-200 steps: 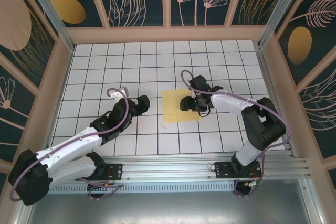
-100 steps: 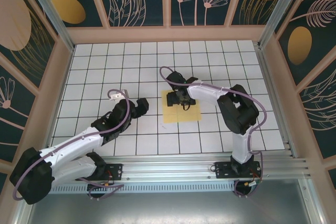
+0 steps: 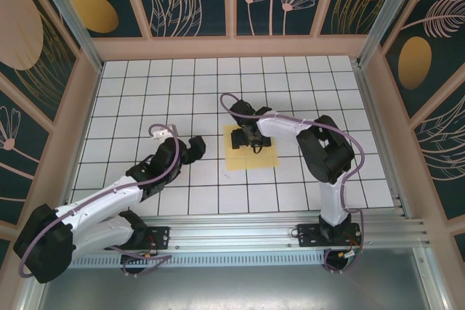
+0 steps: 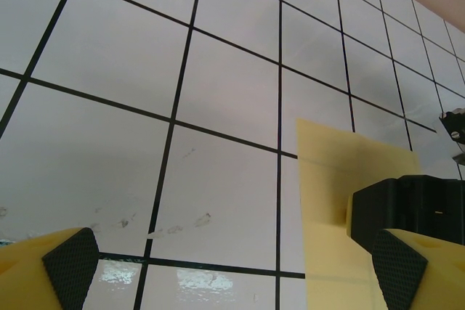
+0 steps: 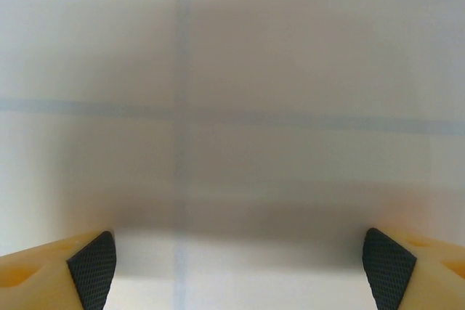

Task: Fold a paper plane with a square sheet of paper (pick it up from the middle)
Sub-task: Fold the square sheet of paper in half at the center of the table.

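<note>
The square sheet of paper [image 3: 240, 159], pale yellow, lies flat on the white grid table [image 3: 145, 92] near the middle. My right gripper [image 3: 251, 138] is down over the sheet's middle. In the right wrist view its jaws stand wide open [image 5: 240, 266] close above a blurred pale surface, with nothing between the pads. My left gripper [image 3: 197, 147] hovers just left of the sheet, open and empty [image 4: 232, 274]. In the left wrist view the sheet's left part [image 4: 334, 201] shows at the right, with the right gripper's black body [image 4: 418, 201] on it.
Wooden walls with dark floral panels [image 3: 232, 5] close in the table on three sides. An aluminium rail [image 3: 240, 234] with the arm bases runs along the near edge. Bare tiles lie behind and to the left of the sheet.
The right arm swung left, bringing its gripper from the sheet's right side onto its middle, and its jaws opened wider. The left arm has barely moved.
</note>
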`<state>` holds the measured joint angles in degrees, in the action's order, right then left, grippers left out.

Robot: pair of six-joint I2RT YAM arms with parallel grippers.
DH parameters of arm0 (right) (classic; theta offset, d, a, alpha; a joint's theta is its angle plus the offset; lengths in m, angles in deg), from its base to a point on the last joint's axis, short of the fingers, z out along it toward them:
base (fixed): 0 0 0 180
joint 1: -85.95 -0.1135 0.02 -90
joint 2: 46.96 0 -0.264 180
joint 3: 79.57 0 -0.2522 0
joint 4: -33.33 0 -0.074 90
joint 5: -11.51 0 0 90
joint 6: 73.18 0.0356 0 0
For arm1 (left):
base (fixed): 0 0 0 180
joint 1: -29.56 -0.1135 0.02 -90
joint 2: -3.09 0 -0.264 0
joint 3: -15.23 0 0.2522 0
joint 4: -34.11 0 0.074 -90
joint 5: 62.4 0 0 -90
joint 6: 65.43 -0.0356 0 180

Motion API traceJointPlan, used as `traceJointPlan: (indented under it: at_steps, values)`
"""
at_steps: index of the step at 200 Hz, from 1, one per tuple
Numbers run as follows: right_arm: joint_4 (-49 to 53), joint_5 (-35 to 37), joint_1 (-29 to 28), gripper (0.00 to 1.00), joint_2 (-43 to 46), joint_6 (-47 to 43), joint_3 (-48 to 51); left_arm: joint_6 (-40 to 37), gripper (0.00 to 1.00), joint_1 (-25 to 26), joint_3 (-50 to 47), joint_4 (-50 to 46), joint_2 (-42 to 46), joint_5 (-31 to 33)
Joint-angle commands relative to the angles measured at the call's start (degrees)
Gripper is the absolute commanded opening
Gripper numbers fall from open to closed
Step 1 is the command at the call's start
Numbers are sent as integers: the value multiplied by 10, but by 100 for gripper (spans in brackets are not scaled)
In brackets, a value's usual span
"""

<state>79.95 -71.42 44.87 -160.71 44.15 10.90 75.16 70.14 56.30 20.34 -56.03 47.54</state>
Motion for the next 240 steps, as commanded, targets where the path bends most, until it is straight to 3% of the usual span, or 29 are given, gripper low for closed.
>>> traceJointPlan:
  at_steps: [1, 46, 129, 187, 240]
  values:
    - [-3, -37, -3, 87, -35, 4, 29, -7, 98, -4, -4, 10, 0, -5]
    - [12, -12, -3, 78, -23, 6, 24, -7, 99, -4, 0, 10, -3, -7]
    - [-7, -59, -8, 38, 93, 10, -6, -1, 99, -4, 12, 4, -5, -10]
    - [-184, -240, 16, 37, 180, 67, 91, 4, 99, -4, 26, 5, -8, -22]
    - [-269, -264, 49, 39, 180, 108, 210, -2, 99, -4, 28, 26, -14, -73]
